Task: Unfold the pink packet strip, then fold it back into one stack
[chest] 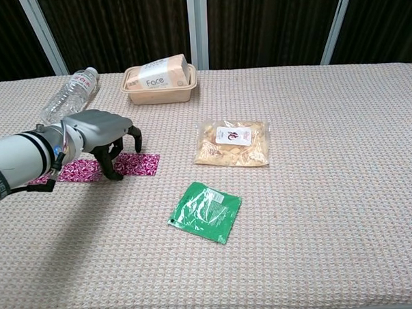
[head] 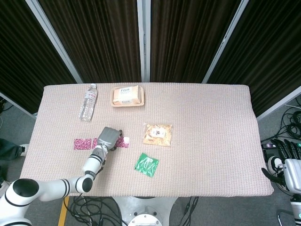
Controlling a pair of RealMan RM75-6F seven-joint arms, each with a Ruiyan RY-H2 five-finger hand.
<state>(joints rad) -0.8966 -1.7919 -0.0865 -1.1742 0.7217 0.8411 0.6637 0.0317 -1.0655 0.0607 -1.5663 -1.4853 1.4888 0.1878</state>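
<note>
The pink packet strip (chest: 139,164) lies flat and unfolded on the table's left side, running left to right; its left end (head: 83,143) shows in the head view. My left hand (chest: 101,130) arches over the strip's middle with fingers apart and pointing down. A dark fingertip (chest: 115,175) touches the strip near a seam, and the hand hides the packet under it. It holds nothing. From the head view the left hand (head: 108,137) covers the middle of the strip. My right hand (head: 282,161) hangs off the table's right edge, fingers spread and empty.
A green packet (chest: 205,211) lies in front of the strip to the right. A snack bag (chest: 233,142) sits mid-table. A water bottle (chest: 69,95) lies at the back left beside a beige tray holding a "Face" pack (chest: 159,79).
</note>
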